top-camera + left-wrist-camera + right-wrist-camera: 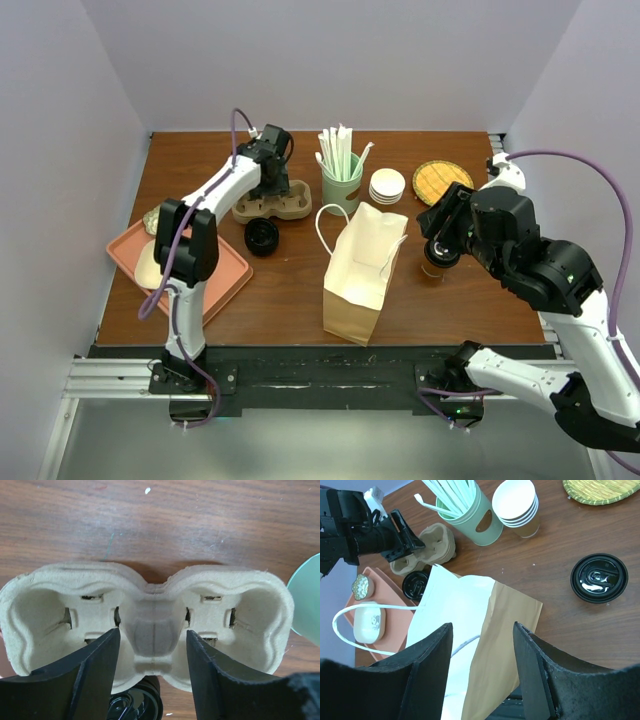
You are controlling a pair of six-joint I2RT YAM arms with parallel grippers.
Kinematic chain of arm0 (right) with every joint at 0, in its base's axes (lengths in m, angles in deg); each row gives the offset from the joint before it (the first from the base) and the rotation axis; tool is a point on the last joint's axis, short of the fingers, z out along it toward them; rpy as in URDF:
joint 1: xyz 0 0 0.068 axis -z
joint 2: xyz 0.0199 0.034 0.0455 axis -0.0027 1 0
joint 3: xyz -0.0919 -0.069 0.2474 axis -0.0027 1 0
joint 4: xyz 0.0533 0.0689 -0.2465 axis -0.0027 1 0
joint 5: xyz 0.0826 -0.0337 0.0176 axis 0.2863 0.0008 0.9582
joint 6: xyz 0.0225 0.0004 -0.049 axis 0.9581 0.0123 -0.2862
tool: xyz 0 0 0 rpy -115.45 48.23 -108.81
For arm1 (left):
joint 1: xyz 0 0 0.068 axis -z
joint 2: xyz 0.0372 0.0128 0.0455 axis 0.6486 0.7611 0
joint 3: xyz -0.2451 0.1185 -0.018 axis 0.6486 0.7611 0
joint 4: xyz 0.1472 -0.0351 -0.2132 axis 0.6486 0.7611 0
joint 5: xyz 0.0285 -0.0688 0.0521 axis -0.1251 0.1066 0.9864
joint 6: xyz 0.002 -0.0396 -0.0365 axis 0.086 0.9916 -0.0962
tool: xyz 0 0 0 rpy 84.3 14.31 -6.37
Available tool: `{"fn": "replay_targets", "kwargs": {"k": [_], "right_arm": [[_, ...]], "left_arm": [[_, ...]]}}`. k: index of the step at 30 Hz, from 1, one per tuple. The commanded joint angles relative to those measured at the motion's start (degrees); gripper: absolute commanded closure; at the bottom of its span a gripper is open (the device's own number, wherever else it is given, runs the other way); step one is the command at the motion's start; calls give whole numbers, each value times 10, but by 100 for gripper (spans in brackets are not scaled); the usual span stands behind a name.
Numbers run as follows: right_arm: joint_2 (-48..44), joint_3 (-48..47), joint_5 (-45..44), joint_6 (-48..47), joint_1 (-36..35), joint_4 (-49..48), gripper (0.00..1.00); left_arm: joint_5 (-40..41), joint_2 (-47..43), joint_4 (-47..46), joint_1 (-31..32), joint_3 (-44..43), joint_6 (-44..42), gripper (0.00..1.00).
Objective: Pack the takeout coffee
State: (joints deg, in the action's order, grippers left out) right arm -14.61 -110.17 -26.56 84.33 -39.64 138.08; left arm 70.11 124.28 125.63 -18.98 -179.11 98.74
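Observation:
The takeout coffee [436, 264] is a small brown cup with a black lid [599, 578], standing upright on the table just right of the open paper bag [365, 270]. My right gripper [440, 238] hovers above the cup, open and holding nothing. In its wrist view the fingers [431, 652] frame the bag [470, 645], with the coffee off to their right. My left gripper [270, 180] is at the far left over the cardboard cup carrier [150, 605]. It is open [152, 632], and its fingers [100, 660] stand either side of the carrier's centre ridge with a gap.
A loose black lid [261, 236] lies just in front of the carrier. At the back stand a green cup of straws [341, 180], a stack of white-topped cups [387, 185] and a woven mat [442, 180]. A pink tray [215, 275] with small dishes sits at the left.

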Motion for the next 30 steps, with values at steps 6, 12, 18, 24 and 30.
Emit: {"fn": "replay_targets", "kwargs": {"k": [6, 12, 18, 24, 30], "right_arm": [[-4, 1, -15, -10, 2, -4, 45], [-7, 9, -15, -8, 2, -8, 46], [-4, 12, -15, -8, 1, -11, 46], [-2, 19, -12, -7, 1, -20, 46], [0, 18, -11, -5, 1, -24, 46]], "left_arm": [[5, 14, -14, 3, -35, -13, 46], [5, 15, -13, 3, -42, -18, 57], [18, 15, 5, 4, -63, -23, 63], [28, 31, 41, 4, -99, -33, 52], [15, 37, 35, 4, -97, -41, 62]]}}
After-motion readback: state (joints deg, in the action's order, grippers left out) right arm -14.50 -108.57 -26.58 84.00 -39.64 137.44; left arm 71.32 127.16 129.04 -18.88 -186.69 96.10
